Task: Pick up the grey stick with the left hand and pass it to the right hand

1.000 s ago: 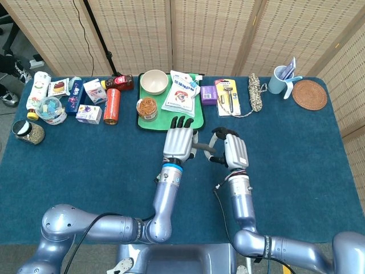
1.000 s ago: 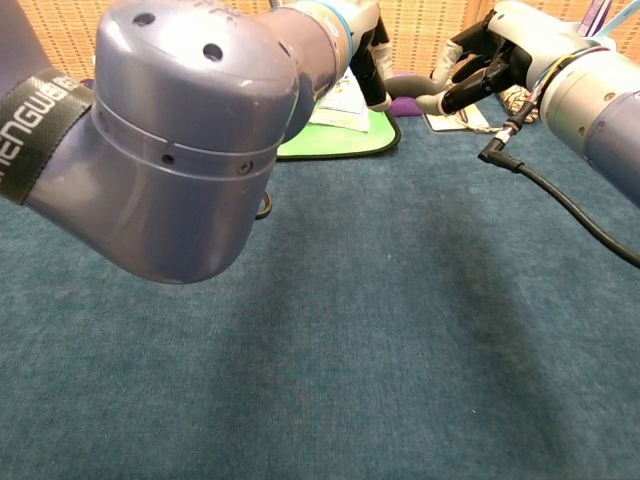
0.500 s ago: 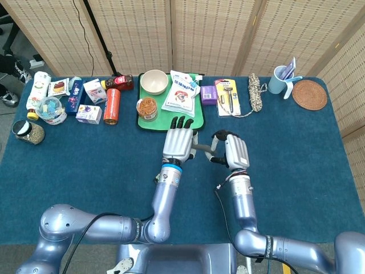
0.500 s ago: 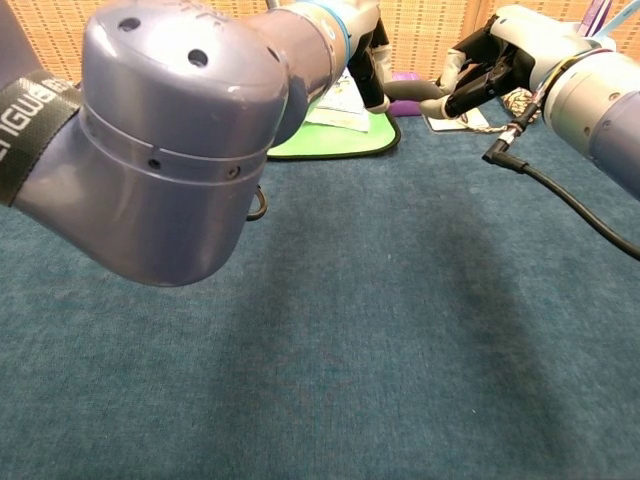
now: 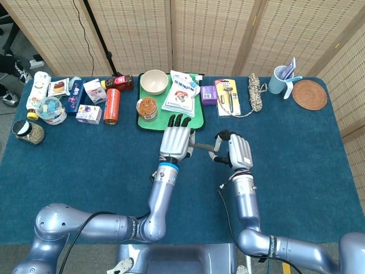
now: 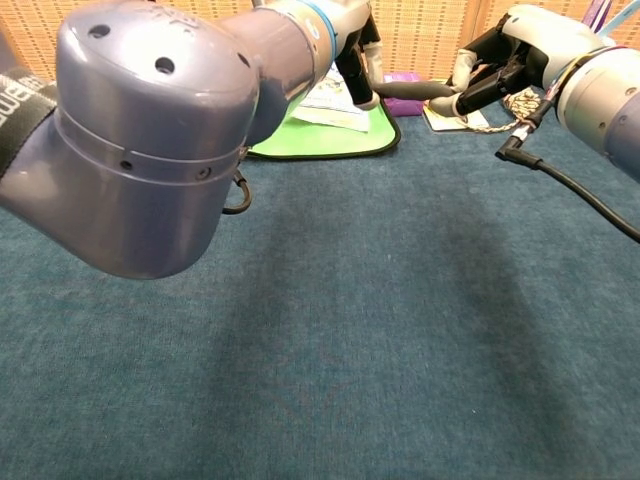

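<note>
The grey stick [image 5: 203, 146] hangs level above the blue cloth, bridging my two hands; the chest view shows the stick [image 6: 412, 89] the same way. My left hand [image 5: 175, 140] holds its left end, back of the hand up and fingertips pointing toward the green tray. From the chest camera, the left hand [image 6: 352, 66] is partly hidden by my own forearm. My right hand [image 5: 235, 150] has its fingers curled round the stick's right end, and in the chest view the right hand [image 6: 492, 66] wraps that end too.
A green tray [image 5: 199, 121] with a jar, a bowl and a packet lies just beyond the hands. Boxes, a red can and jars line the back left; a card, a rope coil, a blue mug and a round coaster sit back right.
Both hands have drifted slightly toward the far side, the left a little leftward and the right a little rightward. The right hand's fingers have closed more tightly round the stick's end.
</note>
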`<act>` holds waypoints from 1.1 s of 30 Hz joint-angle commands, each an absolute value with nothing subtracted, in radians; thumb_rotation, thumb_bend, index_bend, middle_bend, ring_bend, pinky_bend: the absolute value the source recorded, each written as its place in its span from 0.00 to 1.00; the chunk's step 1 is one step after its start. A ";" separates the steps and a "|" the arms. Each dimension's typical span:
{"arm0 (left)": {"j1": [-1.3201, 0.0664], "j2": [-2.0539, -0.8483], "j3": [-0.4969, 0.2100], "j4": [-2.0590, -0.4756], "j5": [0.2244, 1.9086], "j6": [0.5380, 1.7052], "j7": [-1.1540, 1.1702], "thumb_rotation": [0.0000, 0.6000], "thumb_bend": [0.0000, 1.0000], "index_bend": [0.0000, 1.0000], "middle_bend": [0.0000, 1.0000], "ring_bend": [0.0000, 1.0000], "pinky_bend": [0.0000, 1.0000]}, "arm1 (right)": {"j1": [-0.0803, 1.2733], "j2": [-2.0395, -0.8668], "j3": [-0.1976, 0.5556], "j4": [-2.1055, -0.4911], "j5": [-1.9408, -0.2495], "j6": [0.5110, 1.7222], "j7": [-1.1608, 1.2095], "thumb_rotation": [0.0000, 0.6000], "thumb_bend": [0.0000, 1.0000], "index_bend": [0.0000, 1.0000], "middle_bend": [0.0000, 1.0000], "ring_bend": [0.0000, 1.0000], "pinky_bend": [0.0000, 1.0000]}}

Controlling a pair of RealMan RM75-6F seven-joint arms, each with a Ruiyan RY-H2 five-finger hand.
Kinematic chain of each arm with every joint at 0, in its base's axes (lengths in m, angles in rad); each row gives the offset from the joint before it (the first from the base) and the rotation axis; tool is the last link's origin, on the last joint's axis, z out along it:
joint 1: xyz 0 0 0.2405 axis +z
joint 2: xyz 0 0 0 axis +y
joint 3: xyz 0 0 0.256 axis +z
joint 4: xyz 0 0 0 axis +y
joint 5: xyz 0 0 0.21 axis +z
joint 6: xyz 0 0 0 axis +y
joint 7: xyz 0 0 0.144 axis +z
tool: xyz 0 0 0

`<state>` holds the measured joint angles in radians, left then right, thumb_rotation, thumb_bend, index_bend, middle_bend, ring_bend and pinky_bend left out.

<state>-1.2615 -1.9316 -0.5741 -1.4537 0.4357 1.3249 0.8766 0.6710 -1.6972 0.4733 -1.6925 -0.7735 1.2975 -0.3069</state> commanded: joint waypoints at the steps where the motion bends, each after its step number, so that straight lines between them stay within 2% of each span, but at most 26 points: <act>1: -1.246 -1.911 -0.560 -1.464 0.451 1.317 0.871 1.00 0.56 0.75 0.19 0.04 0.00 | 0.667 -1.689 0.473 -1.694 -0.771 1.297 -0.305 1.00 0.54 0.73 0.40 0.32 0.25; 33: -1.121 -1.699 -0.490 -1.590 0.535 1.262 0.778 1.00 0.56 0.74 0.19 0.03 0.00 | 0.588 -1.561 0.450 -1.695 -0.787 1.304 -0.263 1.00 0.57 0.73 0.40 0.33 0.26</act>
